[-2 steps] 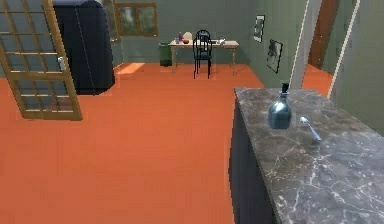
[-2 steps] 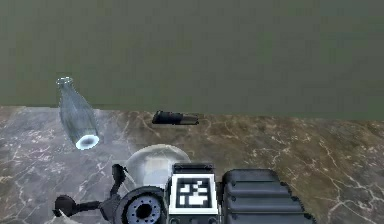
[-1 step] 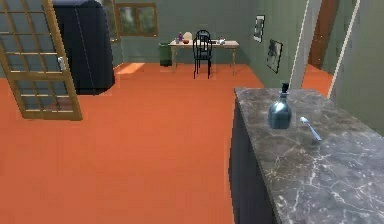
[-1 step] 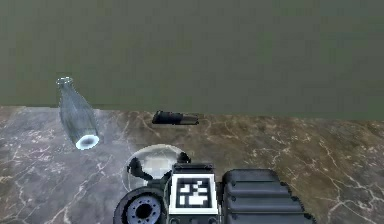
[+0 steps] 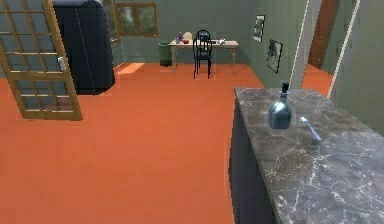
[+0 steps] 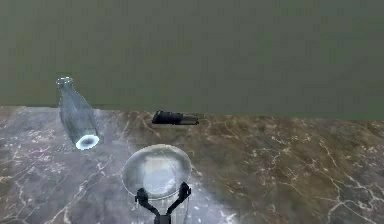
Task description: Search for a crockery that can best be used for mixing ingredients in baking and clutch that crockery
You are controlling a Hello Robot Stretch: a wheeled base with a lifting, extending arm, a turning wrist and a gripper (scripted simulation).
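The clear glass bowl (image 6: 157, 165) stands on the marble desk (image 6: 300, 170), right at the jaws; we cannot tell whether they hold anything. We judge the smooth rim could slip free, or a sideways swing could topple the 1 bottle (image 6: 76, 113) nearby. The arm side view gives us the bowl close up; the forward view adds the orange floor (image 5: 130, 150) beside the desk.
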